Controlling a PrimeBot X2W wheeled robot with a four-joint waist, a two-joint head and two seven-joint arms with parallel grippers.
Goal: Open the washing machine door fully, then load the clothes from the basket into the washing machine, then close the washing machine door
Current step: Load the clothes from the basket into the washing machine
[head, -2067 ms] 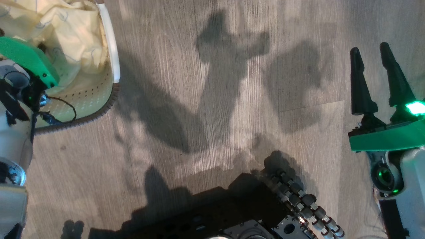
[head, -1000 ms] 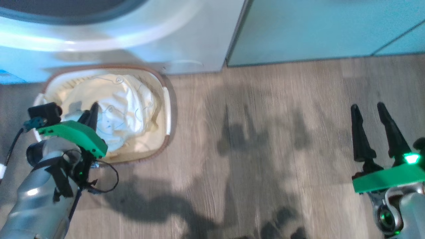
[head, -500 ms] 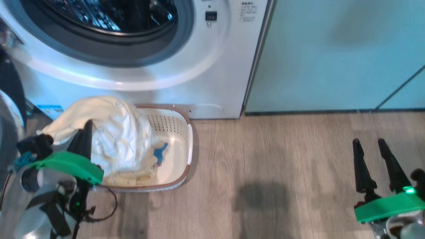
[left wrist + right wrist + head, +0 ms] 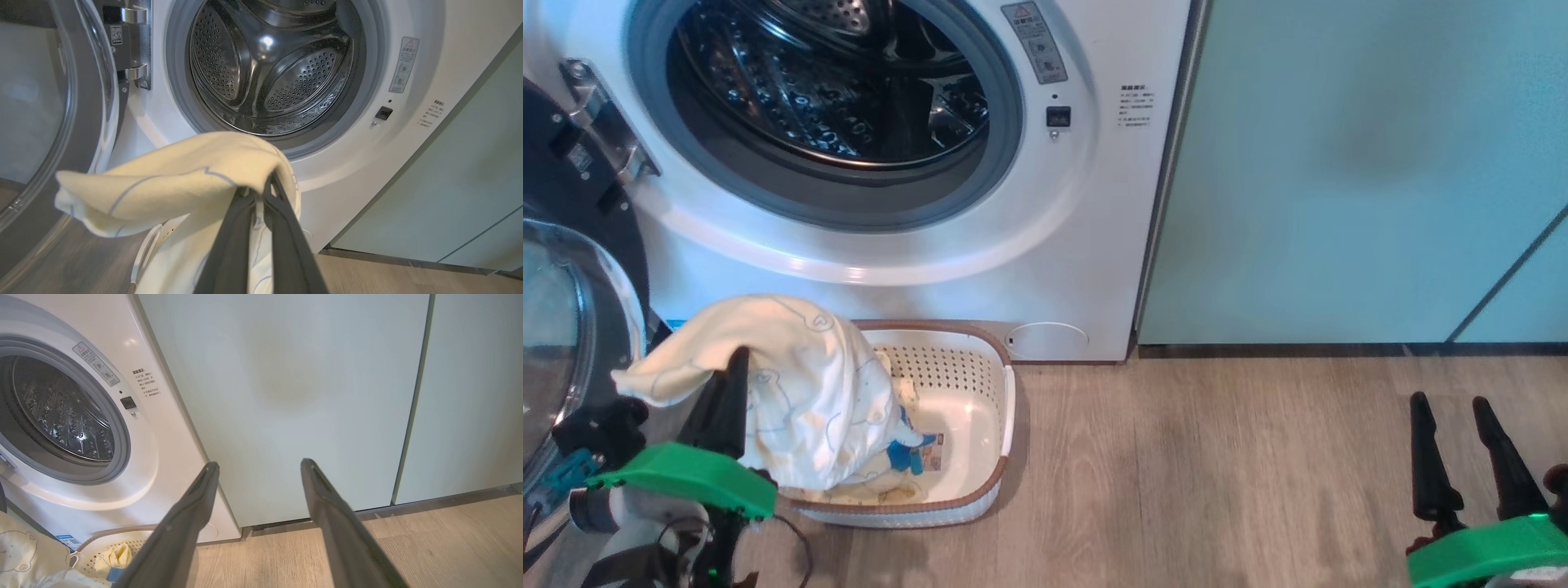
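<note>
The 2 long dark fingers (image 4: 235,237) of the left gripper (image 4: 264,188) are pinching together on a pale yellow soft garment printed with outlined bear faces (image 4: 800,384), which is draping like a hood over their tips. 2 seconds ago this garment was lying bunched in the small rectangular cream plastic basket with a brown rim (image 4: 992,490). Now most of it is riding above that rim, its lower folds trailing inside by a bright blue patch (image 4: 907,453) (the head camera has tilted up meanwhile, so the scene's shift is not the things moving).

The basket is sitting at the floor's back edge, against the foot of the big white front-loading washing machine (image 4: 1094,212). The large round glossy black door (image 4: 605,237) is standing swung wide at the left, and the perforated steel drum (image 4: 286,73) is looking empty, so loading is only beginning. The right gripper (image 4: 1450,400) is idling with its fingers apart, well off to the right.
</note>
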